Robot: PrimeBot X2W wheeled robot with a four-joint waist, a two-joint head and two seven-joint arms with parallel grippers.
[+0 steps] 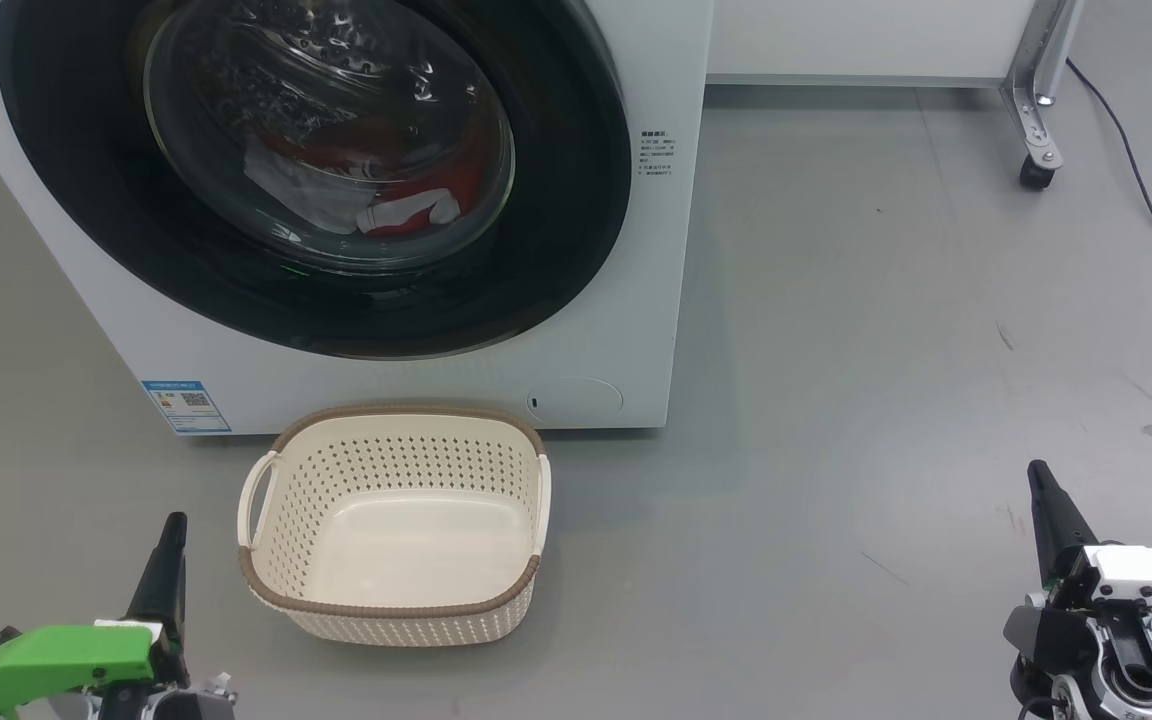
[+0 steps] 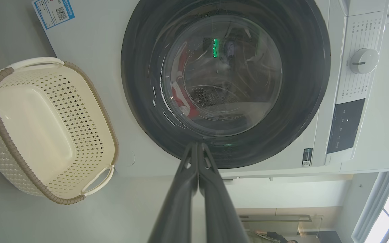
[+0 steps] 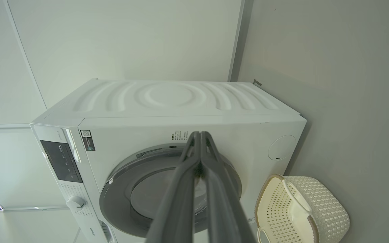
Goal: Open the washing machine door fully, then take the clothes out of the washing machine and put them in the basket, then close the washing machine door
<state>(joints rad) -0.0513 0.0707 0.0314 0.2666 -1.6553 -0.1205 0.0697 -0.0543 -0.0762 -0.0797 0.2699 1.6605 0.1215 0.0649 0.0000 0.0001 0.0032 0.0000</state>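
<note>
The white washing machine (image 1: 626, 330) stands ahead with its round black-rimmed door (image 1: 66, 180) closed flat against its front. Behind the glass bowl lie the red and white clothes (image 1: 406, 205), also seen as red fabric (image 2: 181, 77) in the left wrist view. The cream basket (image 1: 266, 590) sits empty on the floor just before the machine. My left gripper (image 1: 174, 522) is low at the left, shut and holding nothing, well short of the door (image 2: 140, 111). My right gripper (image 1: 1039, 472) is low at the far right, shut and empty, its fingertips (image 3: 199, 135) pressed together.
Grey floor spreads to the right of the machine. A metal frame leg on a caster (image 1: 1036, 170) stands at the back right, with a dark cable (image 1: 1136, 170) trailing across the floor. The machine's dial (image 2: 364, 60) and dark control panel (image 2: 344, 125) lie beside the door.
</note>
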